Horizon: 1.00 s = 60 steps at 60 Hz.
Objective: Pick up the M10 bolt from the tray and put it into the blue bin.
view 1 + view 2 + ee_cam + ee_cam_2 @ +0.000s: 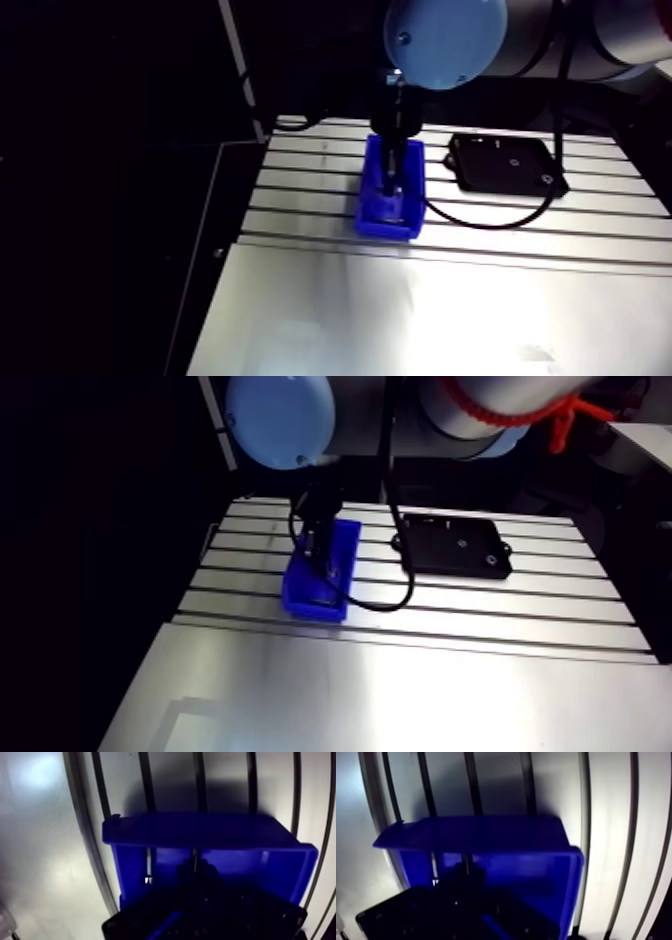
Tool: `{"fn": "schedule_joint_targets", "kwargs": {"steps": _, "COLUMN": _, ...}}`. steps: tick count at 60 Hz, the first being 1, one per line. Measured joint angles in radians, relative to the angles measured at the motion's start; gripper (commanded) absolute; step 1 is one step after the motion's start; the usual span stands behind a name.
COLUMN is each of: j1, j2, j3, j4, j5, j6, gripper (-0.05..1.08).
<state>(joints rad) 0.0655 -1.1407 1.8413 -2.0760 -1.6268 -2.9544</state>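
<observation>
While my gripper [391, 188] hangs low inside the blue bin [190, 832], placement looks near.
Grip state: cannot tell, too dark. Bolt not clearly seen; presumably held low so it drops without bouncing.

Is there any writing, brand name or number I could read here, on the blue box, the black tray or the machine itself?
None can be read.
The black tray has a few small pale marks, too blurred to tell if they are letters.
The blue bin shows no label on the walls in view.
The light-blue joint cap bears no legible lettering.
</observation>
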Motion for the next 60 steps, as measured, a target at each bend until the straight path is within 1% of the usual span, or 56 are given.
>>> {"fn": "schedule_joint_targets", "kwargs": {"steps": 1, "j1": 0.0, "j2": 0.001, "j3": 0.0, "j4": 0.0, "j5": 0.0, "j6": 0.0, "gripper": 0.99}}
{"fn": "schedule_joint_targets", "kwargs": {"steps": 6, "j1": 0.0, "j2": 0.003, "j3": 0.002, "j4": -0.001, "j5": 0.0, "j6": 0.0, "gripper": 0.97}}
{"fn": "schedule_joint_targets", "kwargs": {"steps": 7, "j1": 0.0, "j2": 0.004, "j3": 0.002, "j4": -0.001, "j5": 0.0, "j6": 0.0, "gripper": 0.94}}
{"fn": "schedule_joint_targets", "kwargs": {"steps": 8, "j1": 0.0, "j2": 0.004, "j3": 0.003, "j4": -0.001, "j5": 0.0, "j6": 0.0, "gripper": 0.94}}
{"fn": "schedule_joint_targets", "kwargs": {"steps": 9, "j1": 0.0, "j2": 0.005, "j3": 0.003, "j4": -0.001, "j5": 0.0, "j6": 0.0, "gripper": 0.85}}
{"fn": "schedule_joint_targets", "kwargs": {"steps": 10, "j1": 0.0, "j2": 0.005, "j3": 0.003, "j4": -0.001, "j5": 0.0, "j6": 0.0, "gripper": 0.85}}
{"fn": "schedule_joint_targets", "kwargs": {"steps": 11, "j1": 0.0, "j2": 0.005, "j3": 0.003, "j4": -0.001, "j5": 0.0, "j6": 0.0, "gripper": 0.65}}
{"fn": "schedule_joint_targets", "kwargs": {"steps": 12, "j1": 0.0, "j2": 0.005, "j3": 0.004, "j4": -0.002, "j5": 0.0, "j6": 0.0, "gripper": 0.65}}
{"fn": "schedule_joint_targets", "kwargs": {"steps": 13, "j1": 0.0, "j2": 0.006, "j3": 0.004, "j4": -0.002, "j5": 0.0, "j6": 0.0, "gripper": 0.34}}
{"fn": "schedule_joint_targets", "kwargs": {"steps": 14, "j1": -0.001, "j2": 0.006, "j3": 0.004, "j4": -0.002, "j5": 0.0, "j6": 0.0, "gripper": 0.34}}
{"fn": "schedule_joint_targets", "kwargs": {"steps": 15, "j1": -0.001, "j2": 0.006, "j3": 0.004, "j4": -0.002, "j5": 0.0, "j6": 0.0, "gripper": 0.04}}
{"fn": "schedule_joint_targets", "kwargs": {"steps": 19, "j1": -0.001, "j2": 0.005, "j3": 0.005, "j4": -0.002, "j5": 0.0, "j6": -0.001, "gripper": 0.01}}
{"fn": "schedule_joint_targets", "kwargs": {"steps": 27, "j1": -0.002, "j2": -0.002, "j3": 0.004, "j4": -0.001, "j5": 0.0, "j6": -0.004, "gripper": 0.01}}
{"fn": "schedule_joint_targets", "kwargs": {"steps": 38, "j1": -0.002, "j2": -0.041, "j3": -0.01, "j4": 0.014, "j5": 0.004, "j6": -0.009, "gripper": 0.01}}
{"fn": "schedule_joint_targets", "kwargs": {"steps": 60, "j1": -0.004, "j2": -0.123, "j3": -0.09, "j4": 0.117, "j5": 0.011, "j6": 0.014, "gripper": 0.01}}
